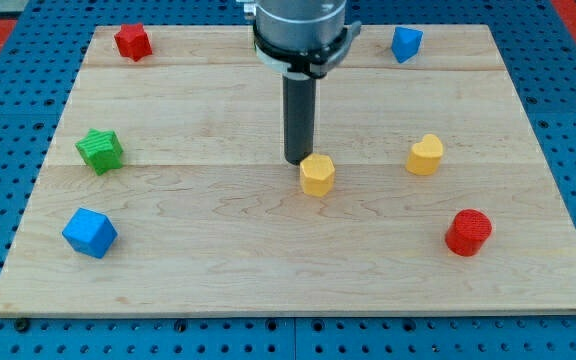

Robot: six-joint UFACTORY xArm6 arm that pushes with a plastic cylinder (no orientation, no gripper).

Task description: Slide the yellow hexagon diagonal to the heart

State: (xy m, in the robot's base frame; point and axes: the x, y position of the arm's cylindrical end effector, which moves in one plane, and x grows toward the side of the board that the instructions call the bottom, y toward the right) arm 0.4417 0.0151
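Observation:
The yellow hexagon [317,175] lies near the middle of the wooden board [218,260]. The yellow heart [425,155] lies to its right, slightly higher in the view. My tip [297,160] is the lower end of the dark rod. It stands just at the hexagon's upper left edge, touching it or nearly so.
A red star-like block [132,42] lies at the top left. A blue block [405,44] lies at the top right. A green star [100,150] is at the left, a blue cube [90,232] at the bottom left, and a red cylinder [468,232] at the bottom right.

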